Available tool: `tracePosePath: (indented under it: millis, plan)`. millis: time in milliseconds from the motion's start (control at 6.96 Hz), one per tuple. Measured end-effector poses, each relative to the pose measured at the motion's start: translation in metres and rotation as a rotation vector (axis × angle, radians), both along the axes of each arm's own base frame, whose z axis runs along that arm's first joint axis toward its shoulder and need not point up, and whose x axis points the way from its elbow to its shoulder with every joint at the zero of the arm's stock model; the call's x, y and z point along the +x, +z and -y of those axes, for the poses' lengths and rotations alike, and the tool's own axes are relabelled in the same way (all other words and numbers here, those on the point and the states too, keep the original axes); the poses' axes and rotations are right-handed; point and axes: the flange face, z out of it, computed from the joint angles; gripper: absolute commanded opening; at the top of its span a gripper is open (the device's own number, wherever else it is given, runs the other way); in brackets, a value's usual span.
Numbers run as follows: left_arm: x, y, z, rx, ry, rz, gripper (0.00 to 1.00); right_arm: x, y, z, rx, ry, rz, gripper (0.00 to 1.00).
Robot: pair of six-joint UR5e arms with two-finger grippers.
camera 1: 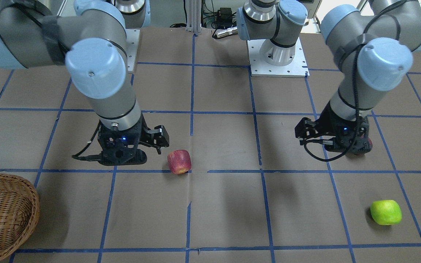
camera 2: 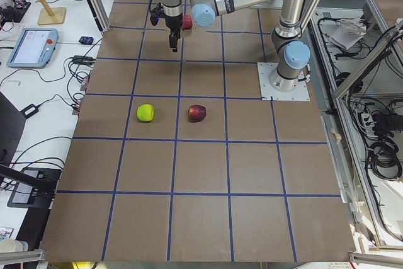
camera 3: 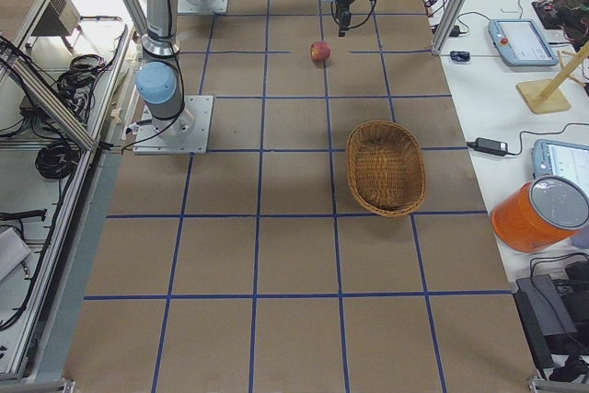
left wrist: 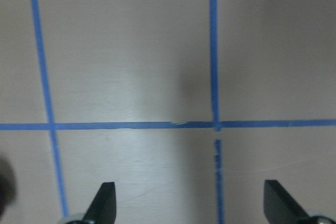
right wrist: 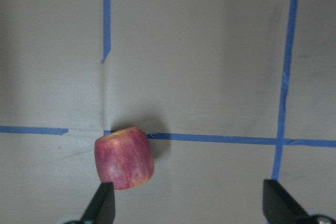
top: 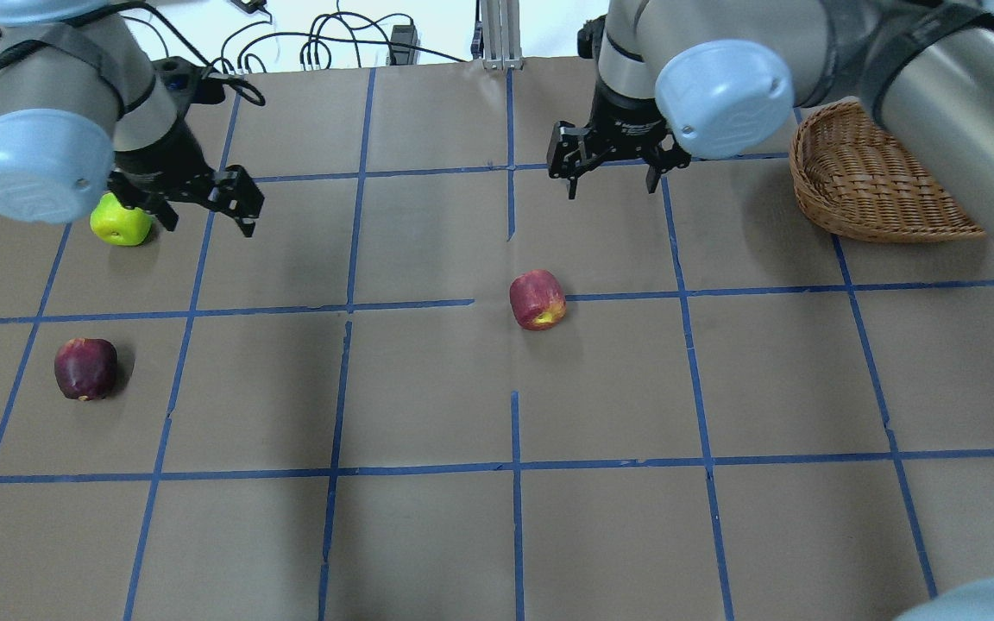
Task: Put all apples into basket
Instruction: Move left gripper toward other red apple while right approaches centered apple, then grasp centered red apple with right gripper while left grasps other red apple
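Note:
The red apple with yellowish streaks (top: 537, 299) lies on its side near the table's middle; it also shows in the right wrist view (right wrist: 124, 157), just ahead of one fingertip. My right gripper (top: 612, 183) hovers open and empty just beyond it. The green apple (top: 121, 221) lies at the far left, well away from my left gripper (top: 208, 216), which is open and empty over bare paper (left wrist: 191, 205). The dark maroon apple (top: 85, 368) lies nearer the robot on the left. The wicker basket (top: 877, 177) stands at the far right with nothing showing in it.
Brown paper with a blue tape grid (top: 514, 466) covers the table. The arm base plates (camera 1: 276, 67) sit at the robot's edge. Cables (top: 333, 52) lie beyond the far edge. In the front view the left gripper (camera 1: 345, 144) half hides the maroon apple (camera 1: 368, 143).

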Motion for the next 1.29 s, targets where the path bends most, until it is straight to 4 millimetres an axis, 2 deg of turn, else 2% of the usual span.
tracePosePath:
  millis: [144,287,431,575,719,862,1150,1293]
  plan:
    - [0.061,-0.005,-0.013,0.025,-0.050,-0.002,1.00,0.034,-0.032,-0.002,0.022,0.005,-0.009,1.00]
    - [0.117,-0.024,-0.027,0.034,-0.063,-0.009,1.00,0.053,-0.056,-0.004,0.035,0.015,-0.014,1.00]
    - [0.170,-0.054,-0.044,0.014,-0.065,-0.006,1.00,0.061,-0.074,-0.004,0.052,0.022,-0.021,1.00]
    - [0.202,-0.090,-0.065,-0.010,-0.062,-0.001,1.00,0.063,-0.088,-0.007,0.071,0.026,-0.030,1.00]
    - [0.210,-0.125,-0.084,-0.019,-0.051,-0.002,1.00,0.063,-0.100,-0.010,0.091,0.028,-0.038,1.00]
    - [0.208,-0.152,-0.095,-0.018,-0.041,-0.022,1.00,0.062,-0.107,-0.013,0.101,0.029,-0.040,1.00]
    - [0.205,-0.179,-0.098,-0.026,-0.037,-0.061,1.00,0.063,-0.121,-0.012,0.107,0.025,-0.037,1.00]
    - [0.207,-0.186,-0.094,-0.042,-0.038,-0.054,0.80,0.064,-0.127,-0.012,0.112,0.024,-0.038,1.00]
